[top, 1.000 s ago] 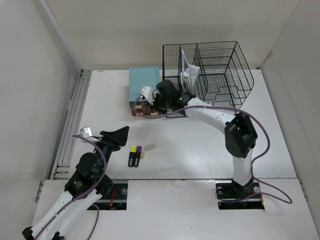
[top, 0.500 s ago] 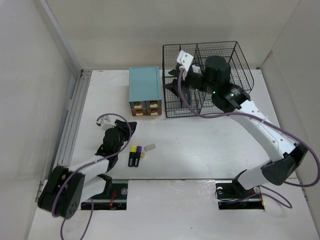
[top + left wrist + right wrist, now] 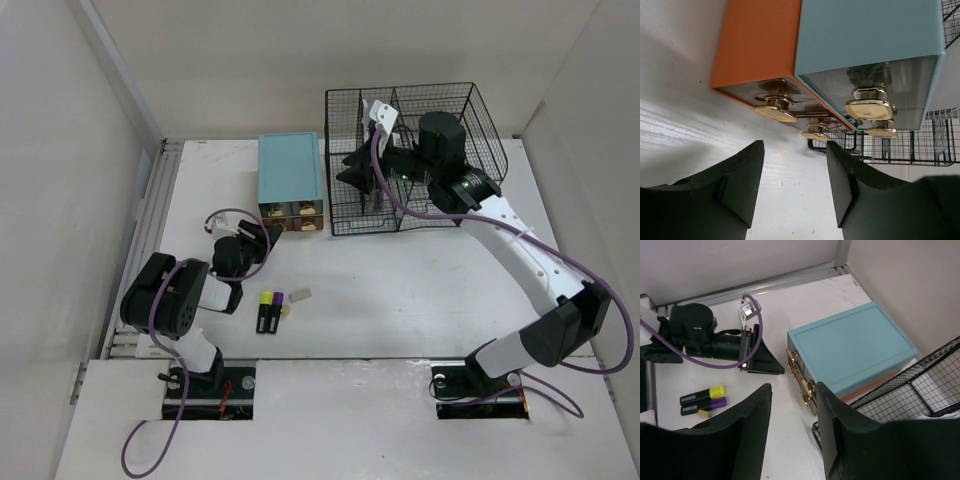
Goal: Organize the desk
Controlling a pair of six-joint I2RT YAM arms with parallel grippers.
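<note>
Two highlighters [image 3: 268, 310], one yellow-capped and one purple-capped, lie side by side on the desk [image 3: 400, 290], the white slab that spans the whole space under both my arms, with a grey rail [image 3: 148, 240] along its left edge. I judge the desk itself rigid and fixed, nothing to lift; the highlighters look light, stiff and smooth, best pinched across the mid-barrel. My left arm [image 3: 170, 300] is folded low, its wrist near the surface, left jaws apart and empty, pointing at the brass knobs [image 3: 867, 107] of the teal drawer box [image 3: 290, 178]; those knobs are small and probably slippery. My right arm [image 3: 530, 260] reaches high and far over the black wire rack [image 3: 430, 150], right jaws apart, holding nothing, looking down toward the drawer box.
</note>
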